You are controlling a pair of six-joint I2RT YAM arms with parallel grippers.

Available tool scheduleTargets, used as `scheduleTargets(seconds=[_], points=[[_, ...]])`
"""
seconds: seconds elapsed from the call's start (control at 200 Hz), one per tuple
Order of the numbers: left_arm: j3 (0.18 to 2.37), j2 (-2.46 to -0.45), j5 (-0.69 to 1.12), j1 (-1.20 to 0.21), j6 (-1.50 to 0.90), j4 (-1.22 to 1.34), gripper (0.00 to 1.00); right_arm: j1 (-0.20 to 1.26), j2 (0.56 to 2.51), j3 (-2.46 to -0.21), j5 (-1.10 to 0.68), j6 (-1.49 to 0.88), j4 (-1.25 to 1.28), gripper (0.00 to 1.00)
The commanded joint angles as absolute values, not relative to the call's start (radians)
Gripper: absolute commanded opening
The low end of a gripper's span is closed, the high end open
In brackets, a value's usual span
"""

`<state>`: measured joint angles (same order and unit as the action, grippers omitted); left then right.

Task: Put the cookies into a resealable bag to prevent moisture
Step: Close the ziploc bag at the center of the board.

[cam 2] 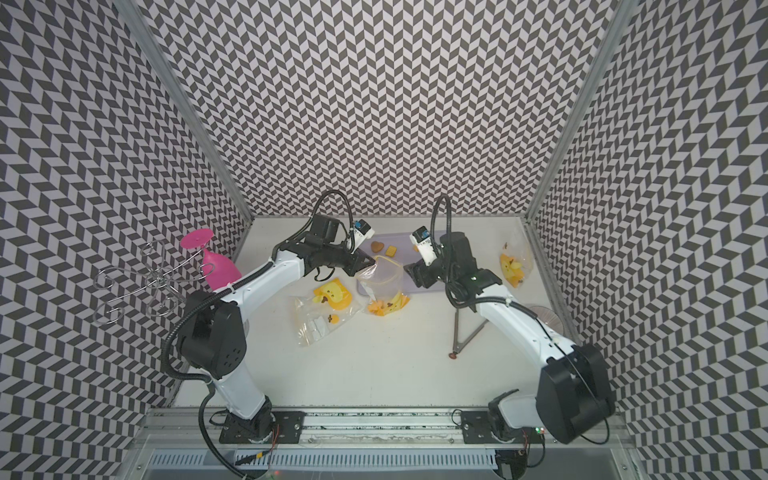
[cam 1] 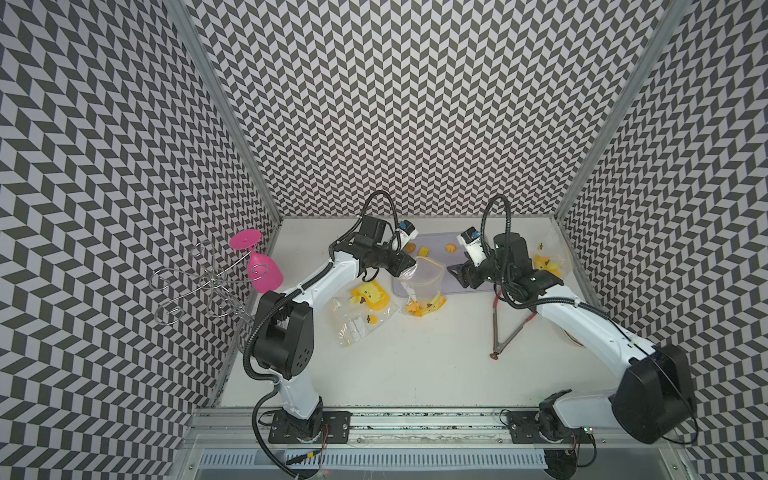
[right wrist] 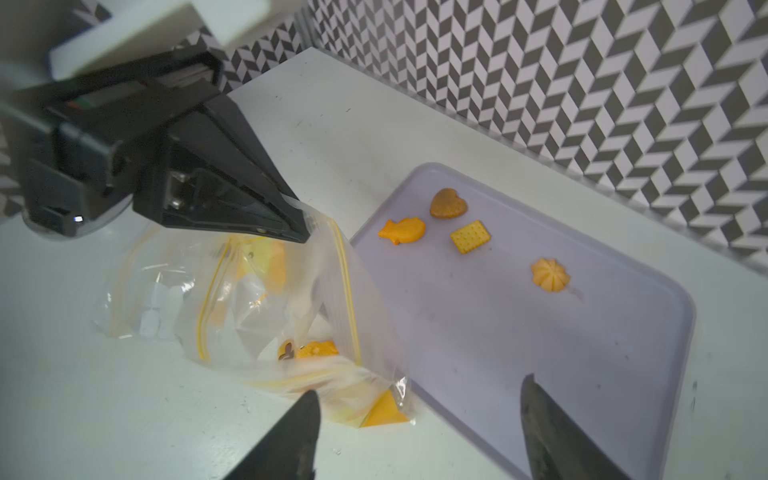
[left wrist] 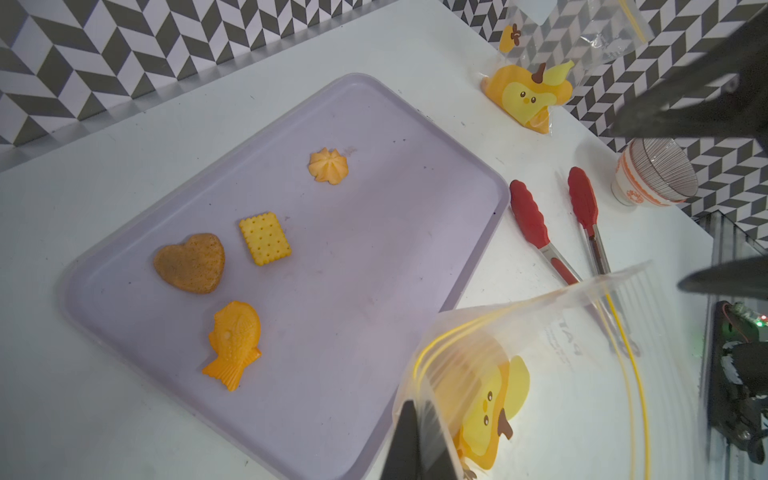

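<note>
Left gripper [right wrist: 305,232]: clenched on the rim of the resealable bag [cam 1: 422,284], at frame centre in both top views. Right gripper [right wrist: 419,384]: released, jaws wide, above the tray [left wrist: 374,291] edge just beside the bag. Four cookies [left wrist: 191,264] lie on the tray. Tongs [cam 1: 496,328] lie lower right of the tray, partly under the right arm. A spare bag [cam 1: 363,307] lies to the left.

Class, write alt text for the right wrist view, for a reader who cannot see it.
The left claw pinches the rim of a clear resealable bag, holding it open by a lilac tray. Four cookies lie on the tray: a fish, a heart, a square cracker and a round swirl. The right claw stands open, empty.
</note>
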<state>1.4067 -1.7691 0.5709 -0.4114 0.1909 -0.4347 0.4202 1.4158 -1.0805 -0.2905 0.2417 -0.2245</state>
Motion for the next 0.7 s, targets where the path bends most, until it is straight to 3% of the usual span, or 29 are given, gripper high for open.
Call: scheduleTargets(seconds=[0.0,0.24,0.421,0.571,0.696], points=[[1.411,-1.784,0.574,-0.402,0.245,-0.411,0.0,0.41,1.481,-1.152,-0.395,0.445,-0.17,0.77],[1.371,-1.779,0.568,-0.405,0.245,-0.387,0.0,0.252,1.512,-1.225,-0.67,0.664,-0.312,0.88],[1.36,-1.77,0.56,-0.41,0.265,-0.388,0.0,0.177,1.479,-1.18,-0.711,0.998,-0.428,0.86],[1.353,-1.757,0.558,-0.421,0.28,-0.391,0.0,0.129,1.53,-1.311,-0.75,1.091,-0.626,0.86],[1.353,-1.748,0.555,-0.435,0.293,-0.391,0.0,0.131,1.533,-1.301,-0.795,1.153,-0.625,0.84]])
